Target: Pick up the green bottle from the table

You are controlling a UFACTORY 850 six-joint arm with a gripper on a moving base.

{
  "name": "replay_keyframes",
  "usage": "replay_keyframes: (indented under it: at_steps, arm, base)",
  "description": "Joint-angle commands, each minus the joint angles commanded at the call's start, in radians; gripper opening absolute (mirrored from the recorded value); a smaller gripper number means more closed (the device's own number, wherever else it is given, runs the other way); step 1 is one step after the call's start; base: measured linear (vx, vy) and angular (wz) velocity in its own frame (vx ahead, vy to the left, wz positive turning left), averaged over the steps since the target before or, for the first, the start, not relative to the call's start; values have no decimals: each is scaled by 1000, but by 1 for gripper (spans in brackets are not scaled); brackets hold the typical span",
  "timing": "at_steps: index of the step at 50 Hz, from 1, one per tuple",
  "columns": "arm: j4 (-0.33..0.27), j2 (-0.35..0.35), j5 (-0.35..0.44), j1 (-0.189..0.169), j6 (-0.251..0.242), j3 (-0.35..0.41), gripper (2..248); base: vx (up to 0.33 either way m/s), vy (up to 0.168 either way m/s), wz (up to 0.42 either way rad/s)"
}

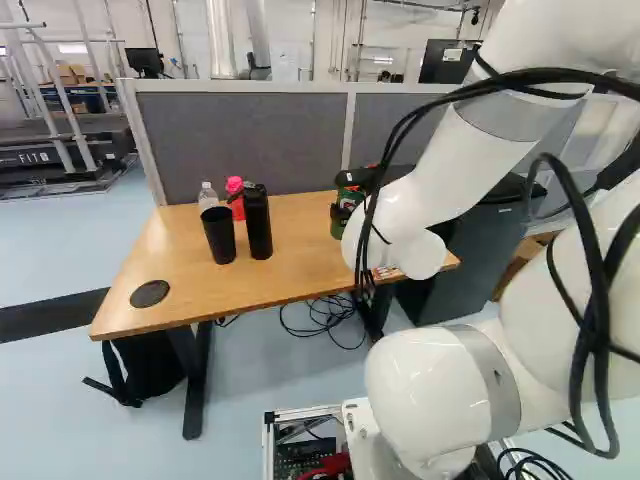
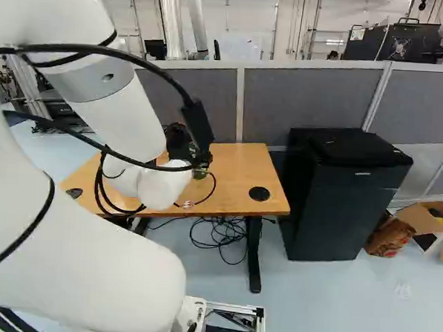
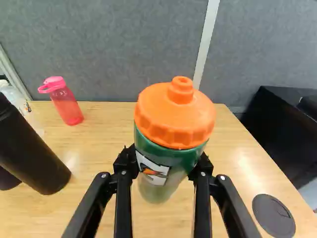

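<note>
Orange on top, the lid (image 3: 173, 116) sits on the green bottle (image 3: 171, 154). Two fingers of the black gripper (image 1: 348, 197) touch the bottle from both sides and hold it, as far apart as it is wide. It is over the wooden table (image 1: 285, 275); I cannot tell if they touch. Left of it in the left base view is a black bottle (image 1: 257, 222).
</note>
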Motion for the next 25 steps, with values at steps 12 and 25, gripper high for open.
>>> replay_keyframes:
  at_steps: [12, 25]
  arm:
    - [44, 16, -2, 4, -10, 28, 113]
    - [73, 26, -3, 7, -16, 46, 113]
  base:
    - [0, 0, 0]
    - [0, 0, 0]
